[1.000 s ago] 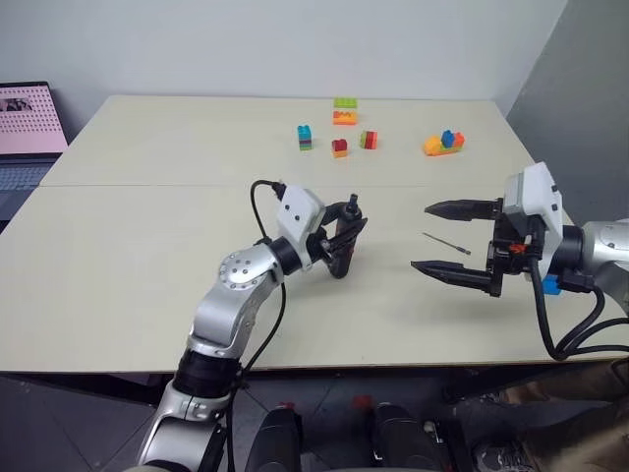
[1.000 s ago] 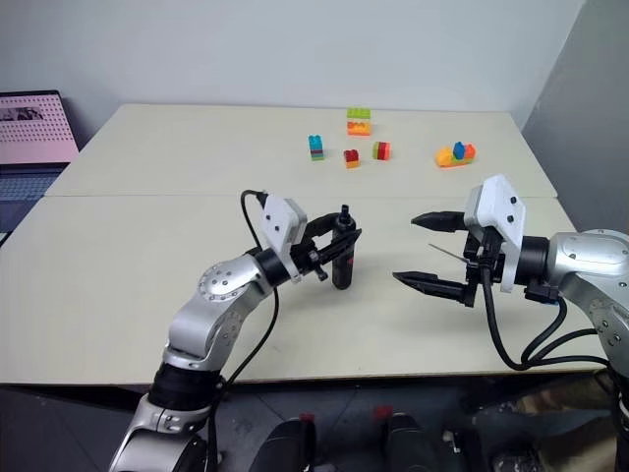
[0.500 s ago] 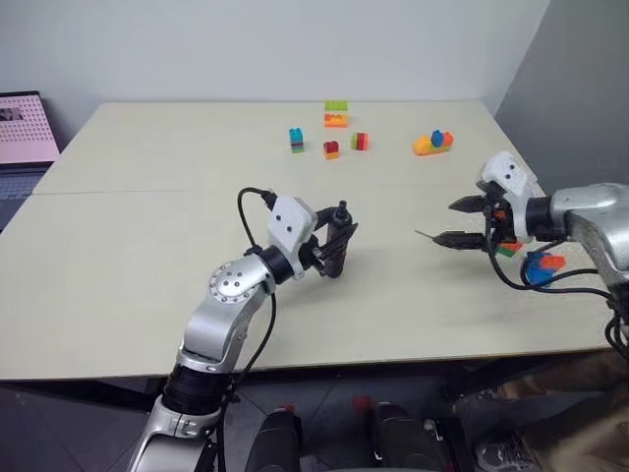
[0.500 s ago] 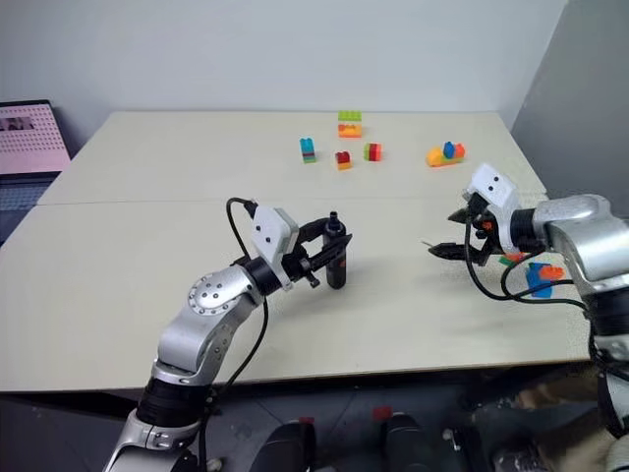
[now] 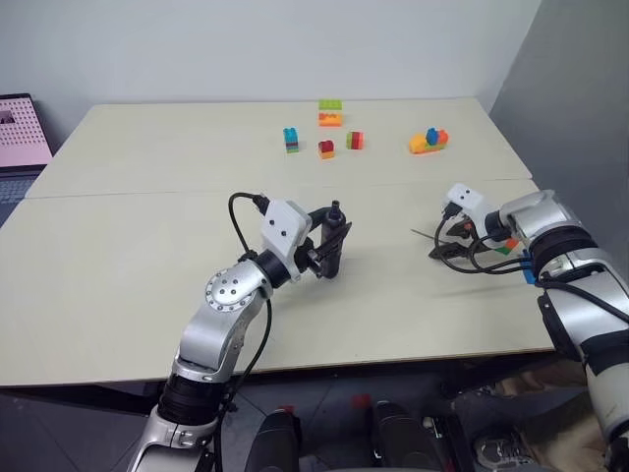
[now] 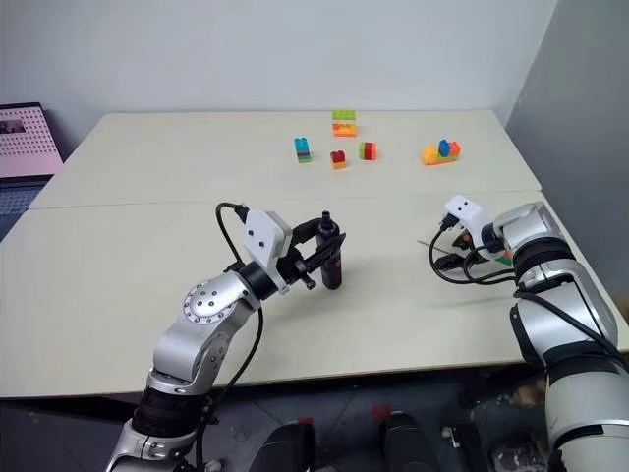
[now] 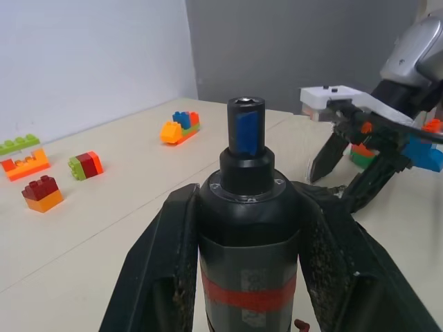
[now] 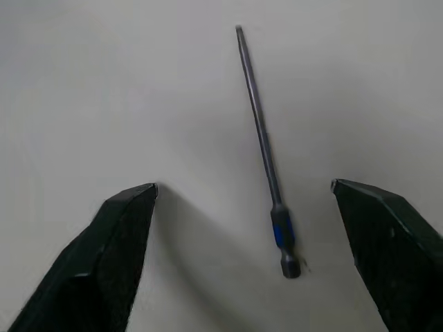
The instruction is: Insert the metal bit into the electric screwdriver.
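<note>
A: Start at the right gripper (image 8: 242,207). How does it stand?

B: Its two black fingers are apart, low over the table (image 5: 147,256) and pointing down at it. The metal bit (image 8: 263,149) lies flat on the table between them, nearer one finger than the other, touching neither. The thicker end with the blue band points toward the wrist; the thin tip points away.

A: And the left gripper (image 7: 242,228)?

B: Clamped on the electric screwdriver (image 7: 247,207), one finger on each side of the black body. The tool stands upright, its narrow end with the open socket on top, well apart from the right gripper's side of the table.

A: So which step is this?

B: I'd say the pick-up of the bit. The tool is already in hand and presented; the bit is not yet grasped.

A: What does the next move call for?

B: Probably centring the fingers on the shaft and closing on it near the banded end. It's thin and flat on the table, so the fingertips likely need to meet right at the surface or it may roll away.

A: Anything else around?

B: Toy bricks (image 5: 326,148) at the far side, well clear.
</note>
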You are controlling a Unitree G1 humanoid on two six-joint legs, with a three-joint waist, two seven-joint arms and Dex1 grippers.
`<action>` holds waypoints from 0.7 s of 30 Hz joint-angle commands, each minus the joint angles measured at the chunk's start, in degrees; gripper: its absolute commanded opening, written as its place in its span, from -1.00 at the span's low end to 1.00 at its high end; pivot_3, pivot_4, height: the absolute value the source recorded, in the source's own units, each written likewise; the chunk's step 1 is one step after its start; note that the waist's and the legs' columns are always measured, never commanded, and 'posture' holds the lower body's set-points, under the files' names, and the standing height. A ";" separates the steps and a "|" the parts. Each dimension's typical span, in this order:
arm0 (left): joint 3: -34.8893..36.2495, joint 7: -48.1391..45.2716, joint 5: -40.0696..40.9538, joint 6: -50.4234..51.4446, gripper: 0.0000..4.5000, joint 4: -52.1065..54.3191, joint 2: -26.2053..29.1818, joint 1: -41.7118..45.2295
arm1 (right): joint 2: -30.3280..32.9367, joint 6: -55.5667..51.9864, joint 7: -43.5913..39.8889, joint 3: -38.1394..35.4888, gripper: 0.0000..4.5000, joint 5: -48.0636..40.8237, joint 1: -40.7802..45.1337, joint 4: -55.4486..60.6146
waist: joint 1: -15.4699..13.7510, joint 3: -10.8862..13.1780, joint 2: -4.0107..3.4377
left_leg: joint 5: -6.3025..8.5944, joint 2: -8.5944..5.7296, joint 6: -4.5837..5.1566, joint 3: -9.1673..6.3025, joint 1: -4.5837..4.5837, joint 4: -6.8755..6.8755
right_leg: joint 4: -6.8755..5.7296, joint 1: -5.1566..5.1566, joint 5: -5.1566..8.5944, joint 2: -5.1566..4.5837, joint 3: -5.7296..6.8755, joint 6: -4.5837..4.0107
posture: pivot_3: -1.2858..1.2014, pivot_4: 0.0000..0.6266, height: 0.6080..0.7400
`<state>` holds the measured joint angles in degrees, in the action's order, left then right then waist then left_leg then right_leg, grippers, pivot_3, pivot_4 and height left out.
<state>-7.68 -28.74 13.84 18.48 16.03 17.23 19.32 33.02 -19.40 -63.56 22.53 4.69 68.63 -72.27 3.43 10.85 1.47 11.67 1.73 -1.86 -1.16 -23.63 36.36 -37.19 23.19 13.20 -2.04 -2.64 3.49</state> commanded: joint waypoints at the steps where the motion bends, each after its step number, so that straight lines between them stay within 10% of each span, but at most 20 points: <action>1: 1.30 1.76 -2.44 1.44 -0.27 -1.24 1.63 -1.36 | -0.50 0.76 -1.52 -2.49 0.41 1.56 2.24 -2.38 | 0.02 0.00 -0.01 | 0.00 0.00 0.00 -0.01 0.02 0.00 | -0.02 0.00 0.00 0.01 0.00 0.00 | 0.03 -0.52 1.00; 12: 0.39 1.99 -2.55 1.04 -0.27 -2.62 1.57 -0.73 | -2.65 -0.23 -4.93 -5.59 -0.94 4.02 1.92 -2.69 | 0.57 -0.05 -0.09 | 0.00 0.01 0.00 -0.03 0.19 0.00 | -0.15 -0.05 0.02 0.08 -0.06 -0.04 | 0.03 -0.52 1.00; 21: -0.17 1.64 -2.47 0.64 -0.27 -3.74 1.45 -0.12 | -3.23 -3.39 -7.98 -8.11 -1.00 3.36 1.65 -1.42 | 1.09 -0.06 -0.10 | 0.00 0.01 0.00 -0.03 0.19 0.00 | -0.16 -0.05 0.02 0.08 -0.07 -0.02 | 0.03 -0.52 1.00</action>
<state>-7.97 -27.72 13.70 18.22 14.77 17.70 20.14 29.79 -22.09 -70.66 15.67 8.34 69.34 -74.97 4.52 10.79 1.37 11.67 1.74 -1.86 -1.19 -23.45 36.36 -37.35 23.13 13.21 -1.96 -2.71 3.47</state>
